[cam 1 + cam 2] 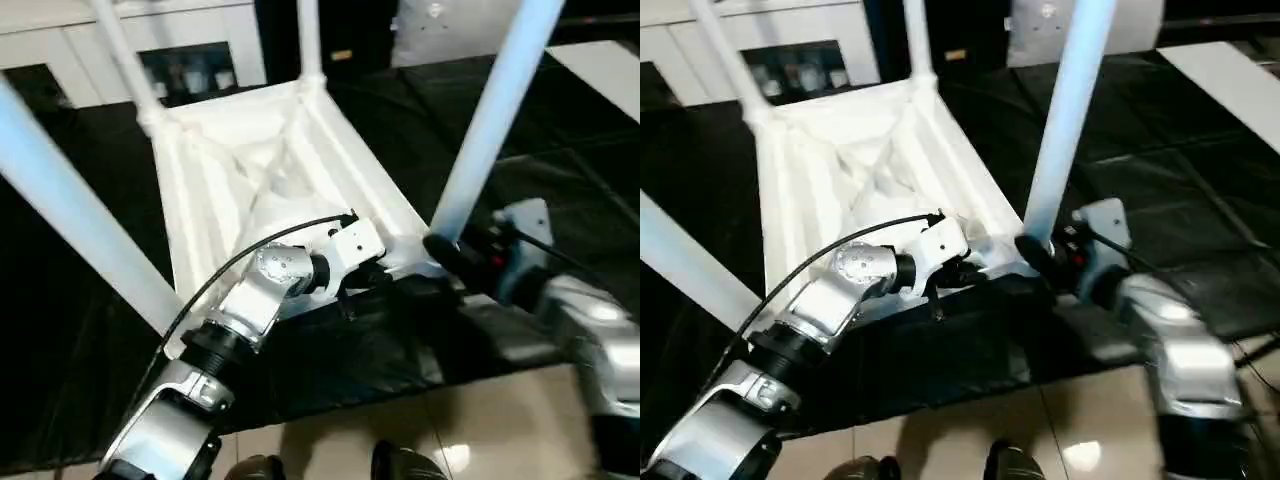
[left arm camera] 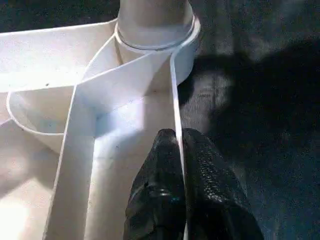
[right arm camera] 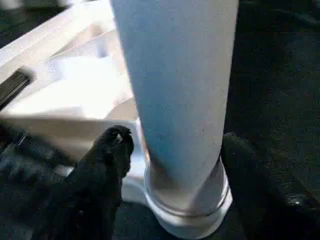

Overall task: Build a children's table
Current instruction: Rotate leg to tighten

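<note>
The children's table (image 1: 270,170) lies upside down on the black tabletop (image 1: 560,170), its legs standing up from the corner sockets. The left gripper (image 2: 179,145) has its jaws pinched shut on the table's thin side wall. The right gripper (image 3: 175,165) has its jaws spread on either side of the near leg (image 3: 177,75), just above its socket, one fingertip (image 3: 117,142) just beside the tube.

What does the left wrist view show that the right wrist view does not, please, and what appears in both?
Left wrist view: the left gripper pinching the thin edge wall of the table top, fingers shut on it, with the ribs inside.

Right wrist view: the right gripper with one black finger on each side of the leg.

Both: that leg seated in its round corner socket, over the black cover.
</note>
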Controlling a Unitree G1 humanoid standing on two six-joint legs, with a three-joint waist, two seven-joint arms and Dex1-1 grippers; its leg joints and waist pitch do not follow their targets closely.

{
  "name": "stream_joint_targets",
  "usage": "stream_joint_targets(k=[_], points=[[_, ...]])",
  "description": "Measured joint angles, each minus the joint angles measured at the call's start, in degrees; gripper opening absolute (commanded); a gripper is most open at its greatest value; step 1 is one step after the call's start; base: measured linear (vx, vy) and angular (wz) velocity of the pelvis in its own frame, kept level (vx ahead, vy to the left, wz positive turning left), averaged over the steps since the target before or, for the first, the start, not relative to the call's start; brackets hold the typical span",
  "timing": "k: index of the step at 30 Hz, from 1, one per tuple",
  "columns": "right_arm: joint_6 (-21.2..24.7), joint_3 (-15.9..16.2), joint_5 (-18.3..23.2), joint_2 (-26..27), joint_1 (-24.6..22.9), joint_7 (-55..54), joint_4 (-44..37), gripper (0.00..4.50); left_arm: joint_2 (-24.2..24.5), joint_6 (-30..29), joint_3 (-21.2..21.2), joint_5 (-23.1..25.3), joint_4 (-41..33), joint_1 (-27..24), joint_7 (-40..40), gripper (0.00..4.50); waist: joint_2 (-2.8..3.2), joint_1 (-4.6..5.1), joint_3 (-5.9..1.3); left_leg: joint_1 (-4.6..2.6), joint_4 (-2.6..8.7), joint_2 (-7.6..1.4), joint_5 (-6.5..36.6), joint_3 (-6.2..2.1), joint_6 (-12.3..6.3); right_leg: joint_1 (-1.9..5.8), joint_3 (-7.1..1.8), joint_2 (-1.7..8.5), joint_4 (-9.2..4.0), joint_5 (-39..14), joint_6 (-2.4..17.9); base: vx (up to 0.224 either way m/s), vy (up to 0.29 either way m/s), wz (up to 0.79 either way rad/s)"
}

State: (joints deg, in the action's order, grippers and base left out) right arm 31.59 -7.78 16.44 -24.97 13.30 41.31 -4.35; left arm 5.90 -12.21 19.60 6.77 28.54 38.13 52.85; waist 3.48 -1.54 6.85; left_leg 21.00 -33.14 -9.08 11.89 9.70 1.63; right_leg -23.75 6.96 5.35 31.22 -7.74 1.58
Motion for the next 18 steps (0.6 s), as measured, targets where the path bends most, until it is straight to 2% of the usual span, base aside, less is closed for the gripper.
stream_joint_targets(k=[1, 3, 6, 8, 12, 15, 16, 18], points=[[-0.18, 0.06, 0.18, -0.64, -0.05, 1.29, 0.0, 3.35, 0.44, 0.24, -0.01, -0.31, -0.05, 0.0, 0.58, 0.0, 0.0, -0.3, 0.0, 0.04, 0.05, -0.11, -0.01, 0.0, 0.0, -0.1, 0.02, -0.1, 0.04, 0.0, 0.03, 0.0, 0.0, 0.0], [-1.35, 0.17, 0.4, -3.04, -0.63, 4.63, 0.05, 3.67, 1.52, 1.68, 0.03, -0.43, 0.02, -0.05, 2.07, 0.0, 0.01, -0.68, -0.01, 0.1, 0.04, -0.21, -0.02, 0.0, -0.01, -0.29, 0.04, -0.18, 0.27, -0.07, 0.15, 0.0, 0.0, 0.0], [-4.5, 1.34, 1.56, -9.56, -2.55, 13.86, 0.21, 3.8, 4.98, 6.37, 0.9, -1.42, 0.2, -0.65, 7.03, 0.0, -0.07, -1.26, -0.02, 0.09, 0.03, -0.25, -0.02, 0.0, -0.01, -0.3, 0.06, -0.18, 0.37, -0.21, 0.09, 0.0, 0.0, 0.0], [-5.88, 1.52, 1.73, -10.71, -2.59, 16.77, 0.55, 3.96, 6.27, 8.07, 1.09, -1.91, 0.42, -0.96, 9.36, 0.0, -0.07, -1.44, -0.03, 0.1, -0.09, -0.25, -0.02, 0.01, 0.0, -0.3, 0.06, -0.16, 0.43, -0.32, -0.09, 0.0, 0.0, 0.0], [-13.33, 3.58, 1.2, -14.33, -2.86, 23.71, 1.81, 3.96, 9.03, 12.83, 2.1, -2.45, 1.57, -0.87, 14.98, 0.0, -0.15, -2.12, -0.04, 0.04, -0.56, -0.24, 0.0, 0.01, 0.02, -0.29, 0.04, -0.05, 0.58, -0.29, -0.06, 0.0, 0.0, 0.0], [-14.19, 3.83, 1.51, -15.32, -2.16, 27.26, 3.55, 3.96, 10.67, 15.2, 2.66, -3.07, 2.32, -0.61, 18.56, 0.0, -0.19, -2.39, -0.03, 0.06, -0.8, -0.2, 0.0, 0.02, 0.02, -0.26, -0.03, 0.0, 0.69, -0.19, 0.09, 0.0, 0.0, 0.0], [-14.17, 3.91, 1.81, -15.69, -2.07, 28.25, 3.77, 3.69, 10.95, 15.59, 2.78, -3.21, 2.52, -0.52, 19.46, 0.0, -0.21, -2.52, -0.03, 0.07, -0.85, -0.19, 0.0, 0.03, 0.02, -0.25, -0.05, 0.02, 0.74, -0.18, 0.12, 0.0, 0.0, 0.0], [-13.92, 4.59, 2.63, -16.59, -1.68, 30.82, 4.62, 3.57, 11.57, 16.44, 3.18, -3.6, 2.73, -0.4, 21.43, 0.0, -0.29, -2.9, -0.03, 0.06, -0.92, -0.19, 0.0, 0.03, 0.02, -0.25, -0.07, 0.03, 0.79, -0.13, 0.19, 0.0, 0.0, 0.0]])
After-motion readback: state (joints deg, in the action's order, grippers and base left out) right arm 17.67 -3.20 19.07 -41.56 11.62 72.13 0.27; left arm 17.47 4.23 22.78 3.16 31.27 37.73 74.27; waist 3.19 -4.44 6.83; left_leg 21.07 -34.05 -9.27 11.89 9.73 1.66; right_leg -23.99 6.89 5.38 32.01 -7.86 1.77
